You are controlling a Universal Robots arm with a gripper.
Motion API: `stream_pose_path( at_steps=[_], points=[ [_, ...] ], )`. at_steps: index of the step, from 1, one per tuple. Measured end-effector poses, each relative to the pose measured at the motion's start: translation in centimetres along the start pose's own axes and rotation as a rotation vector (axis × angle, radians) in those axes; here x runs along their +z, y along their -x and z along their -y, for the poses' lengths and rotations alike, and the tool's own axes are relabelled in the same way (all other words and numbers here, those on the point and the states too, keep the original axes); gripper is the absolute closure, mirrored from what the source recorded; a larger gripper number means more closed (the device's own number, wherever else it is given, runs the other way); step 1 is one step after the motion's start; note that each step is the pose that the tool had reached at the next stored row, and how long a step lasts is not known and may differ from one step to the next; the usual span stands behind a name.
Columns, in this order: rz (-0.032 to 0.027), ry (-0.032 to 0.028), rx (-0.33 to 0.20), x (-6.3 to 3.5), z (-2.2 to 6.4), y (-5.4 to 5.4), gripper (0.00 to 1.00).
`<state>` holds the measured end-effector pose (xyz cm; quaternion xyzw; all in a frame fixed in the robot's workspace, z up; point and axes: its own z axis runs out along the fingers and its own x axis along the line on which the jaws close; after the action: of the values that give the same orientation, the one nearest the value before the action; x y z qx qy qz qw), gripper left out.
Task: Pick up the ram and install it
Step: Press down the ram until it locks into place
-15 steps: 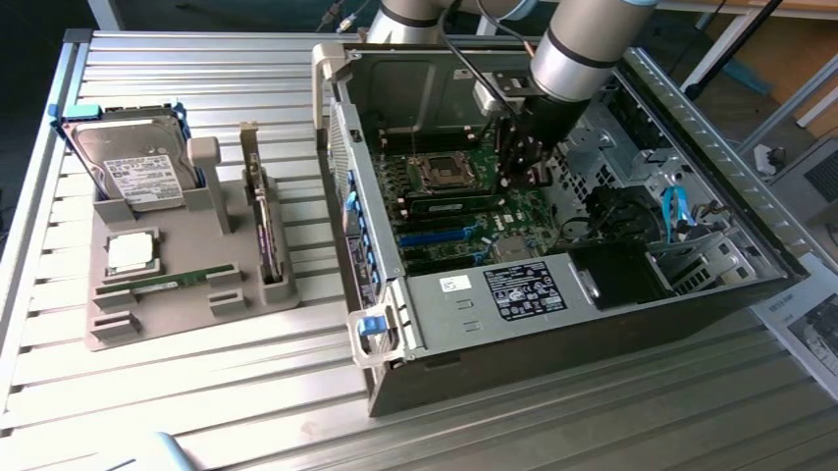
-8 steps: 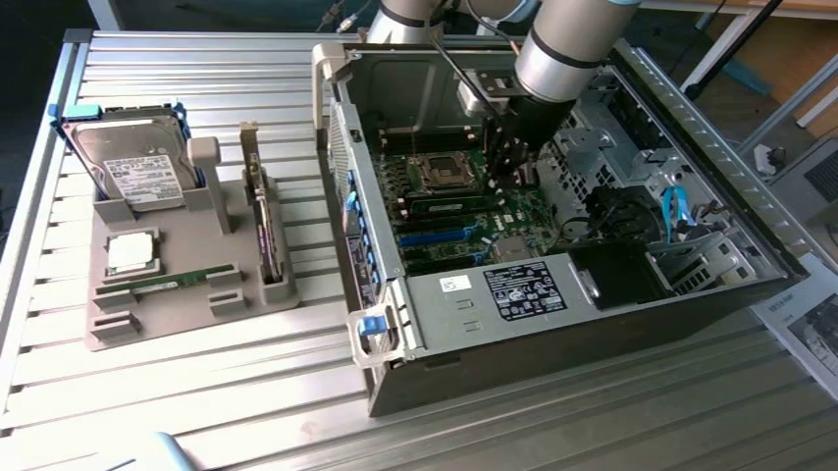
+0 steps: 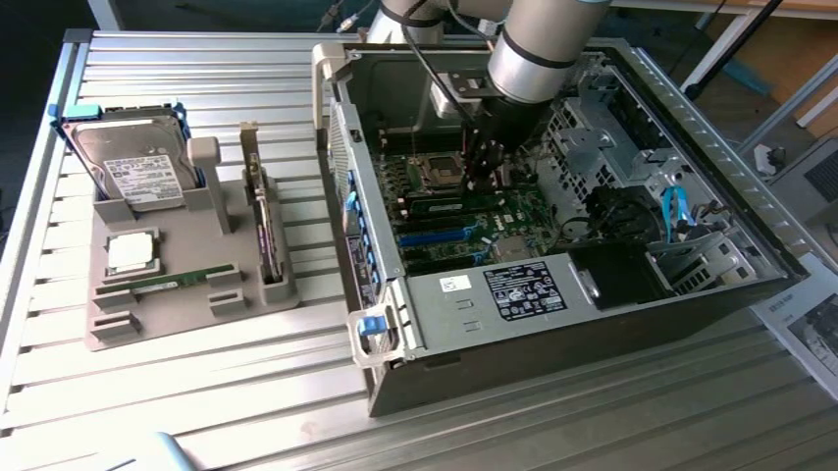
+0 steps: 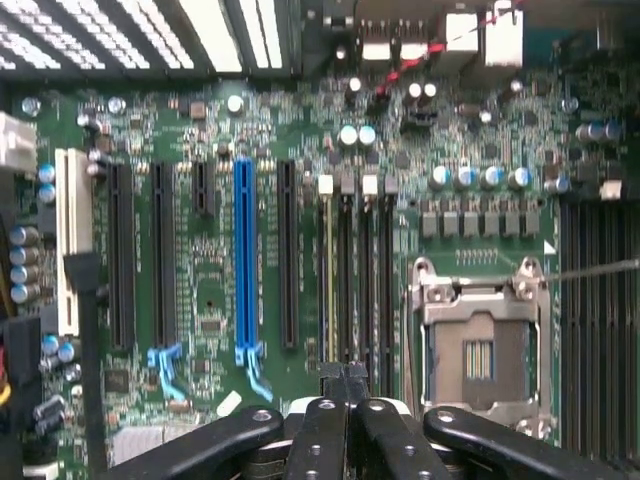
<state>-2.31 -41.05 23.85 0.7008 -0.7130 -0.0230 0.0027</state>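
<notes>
Ram (image 3: pixel 171 282) is standing on its long edge in the grey tray (image 3: pixel 157 319), at the lower left of the exterior view. It is sitting just below the square silver processor (image 3: pixel 131 252). Nothing is touching it. Higher up in the same tray, the big hard drive (image 3: pixel 137 172) is standing at a slant.

Past the tray, the open computer case (image 3: pixel 524 363) is taking up the middle and right of that frame. The arm (image 3: pixel 544 44) is reaching down into it from the top. The gripper (image 3: pixel 488 184) is hanging low over the green board, well apart from the ram.

In the wrist view the gripper (image 4: pixel 345 385) is showing at the bottom middle. Its fingers are pressing together and I am seeing nothing held between them. Just beyond the tips, the long black ram slots (image 4: pixel 355 270) are running up the frame. The processor socket (image 4: pixel 478 350) is sitting right beside them. One slot is showing a thin pale line, and I cannot tell if a stick is in it.

I am thinking the closed tips are very near the board (image 4: pixel 215 270). A small slip down could be knocking a slot or the socket. The ram is thin too, so a crooked grab could be making it tip or drop
</notes>
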Motion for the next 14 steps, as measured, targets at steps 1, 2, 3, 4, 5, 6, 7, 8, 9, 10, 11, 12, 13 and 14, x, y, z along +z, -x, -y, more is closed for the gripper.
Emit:
stream_pose_path(
  at_steps=[1,2,3,4,5,6,7,8,9,10,11,12,13,14],
  points=[
    [0.0000,-0.0002,0.000,0.02,-0.46,0.0,0.90],
    [0.0000,-0.0003,0.000,0.03,-0.74,0.0,0.90],
    [0.0000,-0.0003,0.000,0.03,-0.94,0.0,0.90],
    [-0.0001,-0.0003,0.000,0.04,-1.19,0.0,0.90],
    [0.0000,-0.0003,0.000,0.04,-1.30,0.0,0.90],
    [-0.0001,-0.0003,0.000,0.04,-1.30,0.0,0.90],
    [-0.0001,-0.0003,0.000,0.04,-1.30,0.0,0.90],
    [-0.0001,-0.0003,0.000,0.04,-1.30,0.0,0.90],
    [0.0000,-0.0003,0.000,0.05,-1.32,0.0,0.90],
    [0.0000,-0.0004,0.000,0.05,-1.35,0.0,0.90],
    [-0.0001,-0.0004,0.000,0.05,-1.38,0.0,0.90],
    [0.0000,-0.0004,0.000,0.05,-1.43,0.0,0.90],
    [0.0000,-0.0004,0.000,0.05,-1.48,0.0,0.90],
    [-0.0001,-0.0006,0.000,0.05,-1.54,0.0,0.90]
  ],
)
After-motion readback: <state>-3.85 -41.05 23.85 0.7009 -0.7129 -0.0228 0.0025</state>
